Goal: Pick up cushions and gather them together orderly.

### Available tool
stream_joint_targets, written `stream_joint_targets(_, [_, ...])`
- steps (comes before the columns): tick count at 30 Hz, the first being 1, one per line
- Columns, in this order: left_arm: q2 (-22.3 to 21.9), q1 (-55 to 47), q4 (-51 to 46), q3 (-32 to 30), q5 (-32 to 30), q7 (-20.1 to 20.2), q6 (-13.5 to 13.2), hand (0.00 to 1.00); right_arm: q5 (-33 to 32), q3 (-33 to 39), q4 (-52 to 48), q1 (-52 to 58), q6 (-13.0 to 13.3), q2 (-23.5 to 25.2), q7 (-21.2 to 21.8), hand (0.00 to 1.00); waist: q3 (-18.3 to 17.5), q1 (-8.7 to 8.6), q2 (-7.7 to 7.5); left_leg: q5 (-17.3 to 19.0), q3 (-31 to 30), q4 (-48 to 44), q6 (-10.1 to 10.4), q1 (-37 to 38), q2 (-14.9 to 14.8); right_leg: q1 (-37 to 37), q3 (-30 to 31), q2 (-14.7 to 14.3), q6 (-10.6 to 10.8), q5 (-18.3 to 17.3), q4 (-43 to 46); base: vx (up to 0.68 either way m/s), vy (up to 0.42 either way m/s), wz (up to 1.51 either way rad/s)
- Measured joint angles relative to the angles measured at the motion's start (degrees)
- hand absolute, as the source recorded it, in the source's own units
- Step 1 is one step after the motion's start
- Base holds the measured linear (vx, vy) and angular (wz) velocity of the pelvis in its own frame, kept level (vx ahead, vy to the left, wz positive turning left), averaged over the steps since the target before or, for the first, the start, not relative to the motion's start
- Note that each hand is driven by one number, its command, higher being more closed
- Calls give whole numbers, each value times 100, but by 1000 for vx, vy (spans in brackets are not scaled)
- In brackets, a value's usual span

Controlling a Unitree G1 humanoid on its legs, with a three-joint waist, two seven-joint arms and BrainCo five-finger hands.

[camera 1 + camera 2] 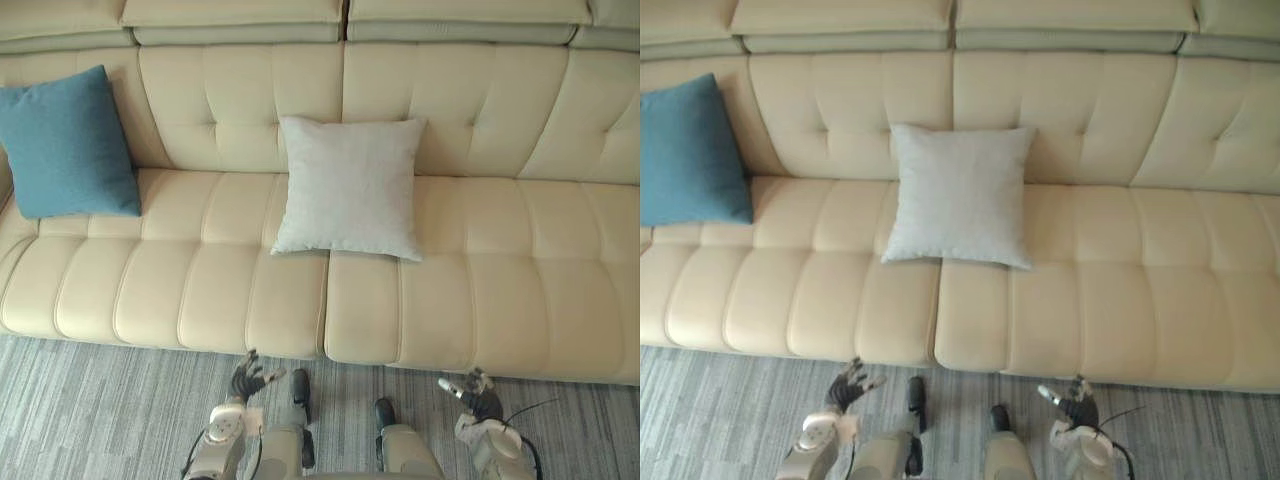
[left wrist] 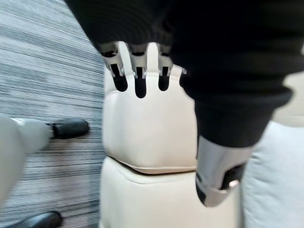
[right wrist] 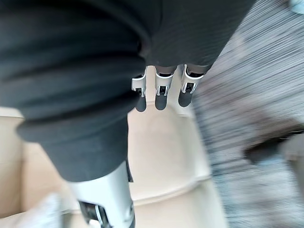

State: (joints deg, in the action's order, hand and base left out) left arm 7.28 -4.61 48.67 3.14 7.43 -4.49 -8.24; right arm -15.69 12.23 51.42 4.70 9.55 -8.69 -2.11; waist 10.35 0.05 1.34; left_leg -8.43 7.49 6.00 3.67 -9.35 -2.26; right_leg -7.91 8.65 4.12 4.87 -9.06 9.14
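Blue cushion (image 1: 690,150), edge-cropped, is leaning at sofa's (image 1: 480,280) left end; white cushion (image 1: 350,187) mid-seat; left hand (image 1: 250,378), right hand (image 1: 478,392) hanging, fingers apart.

- We see a cream sofa (image 1: 500,280) ahead of our left hand (image 1: 250,377) and right hand (image 1: 470,392).
- A pale grey cushion (image 1: 350,187) rests on it, ahead between the two hands.
- A blue cushion (image 1: 66,143) sits well out beyond the left hand.

Cream sofa (image 1: 480,260); teal cushion (image 1: 65,145); pale grey cushion (image 1: 350,187), maybe speckled; grey-streaked carpet (image 1: 100,400).
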Motion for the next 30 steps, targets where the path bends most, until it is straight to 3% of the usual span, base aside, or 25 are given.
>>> stream_joint_targets(8, [-62, 26, 802, -363, -583, 33, 139, 0, 3, 366, 600, 22, -218, 184, 98, 0, -217, 13, -134, 145, 188, 10, -30, 551, 67, 555, 185, 52, -1, 38, -213, 73, -15, -15])
stream_joint_targets(15, [-247, 81, 811, -657, -741, 20, 167, 0, 208, 312, 563, -42, -268, 525, 91, 0, -200, 96, -265, 272, 420, -5, -44, 615, -35, 346, 207, 3, 109, 9, 265, -4, -32, -14])
stream_joint_targets(16, [-272, 89, 780, -678, -743, 19, 209, 0, 210, 277, 549, -24, -283, 592, 87, 0, -235, 167, -228, 231, 452, -64, -160, 488, -139, 251, 153, -25, 255, -25, 461, -25, -38, 7])
stream_joint_targets(17, [-301, 118, 723, -779, -742, 19, 240, 0, 213, 262, 536, -25, -303, 667, 91, 0, -240, 175, -256, 192, 436, -160, -213, 380, -185, -66, -64, -10, 291, -368, 1609, -28, -54, 32])
stream_joint_targets(19, [-346, 105, 624, -891, -739, 15, 241, 0, 213, 211, 565, 70, -340, 686, 93, 0, -331, 221, -371, 118, 303, -433, -179, 238, -184, -159, -177, 153, 591, -630, 3212, 1, -120, 51])
stream_joint_targets(21, [-329, 81, 598, -899, -740, 3, 246, 0, 211, 208, 548, 51, -335, 681, 94, 0, -440, 335, -493, 106, 275, -740, -164, -62, -210, 87, -17, 328, 743, -639, 3516, -80, -178, 27])
stream_joint_targets(22, [-292, 85, 566, -898, -740, -11, 245, 0, 211, 207, 546, -47, -330, 674, 96, 0, -506, 387, -593, 65, 244, -934, -103, -305, -250, 256, 206, 406, 775, -314, 3260, -197, -276, 1])
stream_joint_targets(23, [-298, 143, 596, -892, -734, -24, 257, 0, 209, 203, 535, -171, -330, 617, 91, 0, -491, 430, -542, 1, 256, -1099, -12, -479, -364, 400, 318, 272, 859, -552, 2786, -243, -294, -22])
stream_joint_targets(25, [-473, 168, 590, -826, -738, -41, 273, 0, 203, 204, 292, -180, -317, 510, 38, 0, -527, 605, -215, -77, 300, -1138, 81, -592, -791, 623, 223, -76, 635, -691, 1993, -285, -276, -47])
stream_joint_targets(26, [-480, 172, 591, -687, -736, -41, 273, 0, 191, 204, 179, -146, -308, 431, -19, 0, -546, 606, -147, -153, 289, -1185, 183, -671, -921, 735, 130, -155, 421, -866, 1753, -275, -260, -28])
stream_joint_targets(27, [-476, 199, 593, -569, -735, -40, 274, 0, 169, 190, 112, -118, -302, 414, -45, 0, -542, 606, -134, -226, 263, -1210, 264, -724, -972, 750, 76, -212, 340, -1003, 1668, -286, -258, 8])
stream_joint_targets(28, [-496, 284, 595, -443, -734, -40, 277, 0, 146, 165, 119, -115, -289, 377, -82, 0, -495, 596, -31, -481, 136, -1149, 291, -808, -1049, 753, -37, -339, 197, -1104, 1639, -322, -237, 41])
stream_joint_targets(29, [-559, 348, 592, -357, -734, -40, 272, 0, 88, 175, 141, -120, -290, 357, -120, 0, -451, 525, 53, -1047, -28, -853, 298, -831, -1073, 743, -198, -452, 157, -1101, 1618, -434, -260, 72])
stream_joint_targets(30, [-598, 377, 605, -309, -734, -32, 271, 0, 27, 170, 150, -100, -294, 378, -130, 0, -414, 434, -41, -1643, -146, -403, 221, -827, -1005, 732, -372, -434, 76, -1050, 1485, -412, -195, 87])
